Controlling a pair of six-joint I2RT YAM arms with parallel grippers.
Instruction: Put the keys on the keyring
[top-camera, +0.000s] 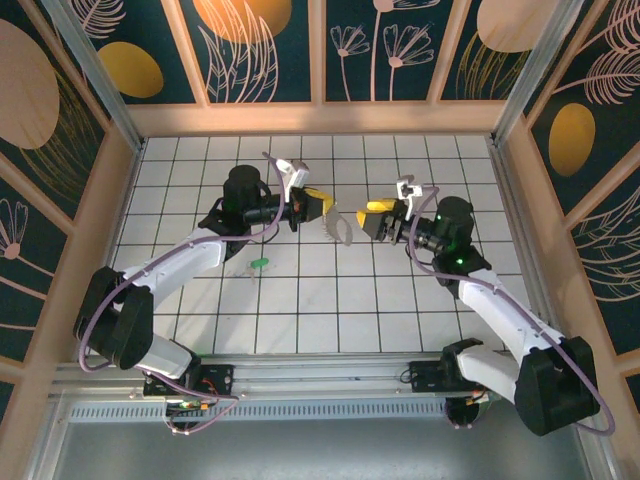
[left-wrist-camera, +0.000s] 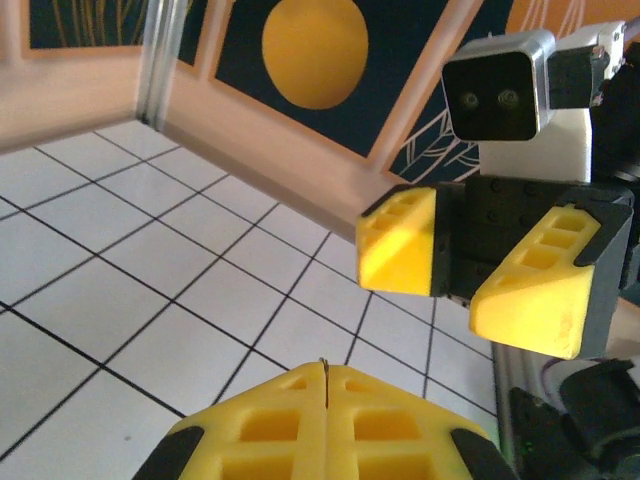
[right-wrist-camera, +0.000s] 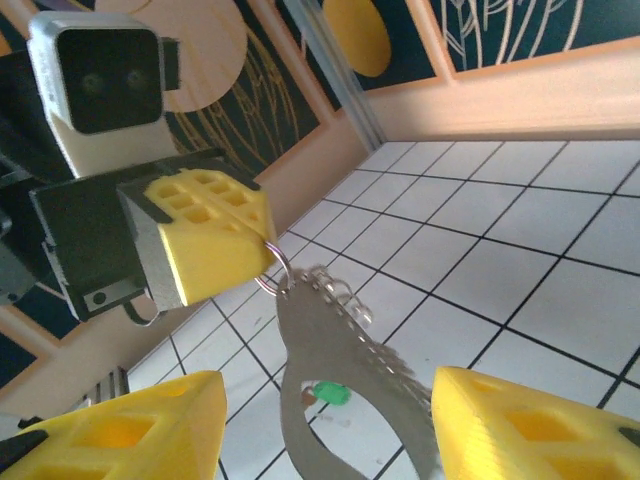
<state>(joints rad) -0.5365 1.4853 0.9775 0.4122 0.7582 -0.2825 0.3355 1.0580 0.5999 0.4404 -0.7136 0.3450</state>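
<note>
The keyring is pinched by its small top ring in the closed left hand and hung below those fingertips, long axis roughly upright, its loop faced toward the open, empty right hand just beside it. The green-headed key is seen flat on the worktop, well apart from both hands, nearer the left arm, long axis roughly left-to-right in the top view. Fetching it would likely fall to the left hand, once the right has taken the keyring.

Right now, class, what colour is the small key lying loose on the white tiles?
Bright green. The key shows best in the top external view.
</note>
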